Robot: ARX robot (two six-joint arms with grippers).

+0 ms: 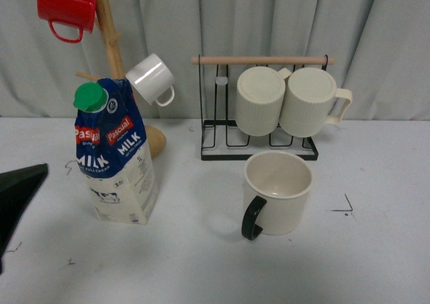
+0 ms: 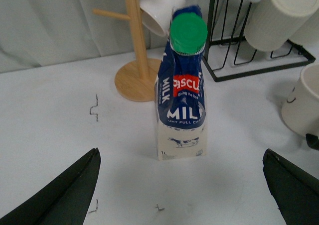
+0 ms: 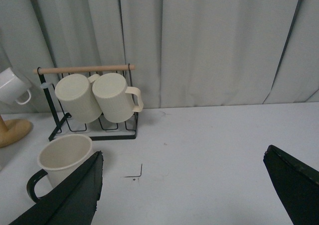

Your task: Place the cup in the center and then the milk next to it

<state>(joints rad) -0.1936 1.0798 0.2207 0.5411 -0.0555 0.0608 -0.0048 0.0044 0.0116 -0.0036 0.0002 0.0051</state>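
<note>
The cup (image 1: 279, 193), a wide cream mug with a black handle, stands upright on the white table right of the middle, in front of the rack. In the left wrist view the cup (image 2: 303, 103) shows a small black mark on its side. The milk (image 1: 115, 153), a blue, red and white carton with a green cap, stands upright at the left. My left gripper (image 2: 180, 153) is open and empty, with the milk (image 2: 182, 95) straight ahead, beyond its fingertips. My right gripper (image 3: 183, 152) is open and empty over bare table; the cup (image 3: 62, 155) sits just beside one finger.
A wooden mug tree (image 1: 111, 42) behind the milk holds a red mug (image 1: 67, 5) and a small white mug (image 1: 151, 79). A black wire rack (image 1: 259, 142) at the back carries two ribbed cream mugs (image 1: 261, 101). A grey curtain closes the rear.
</note>
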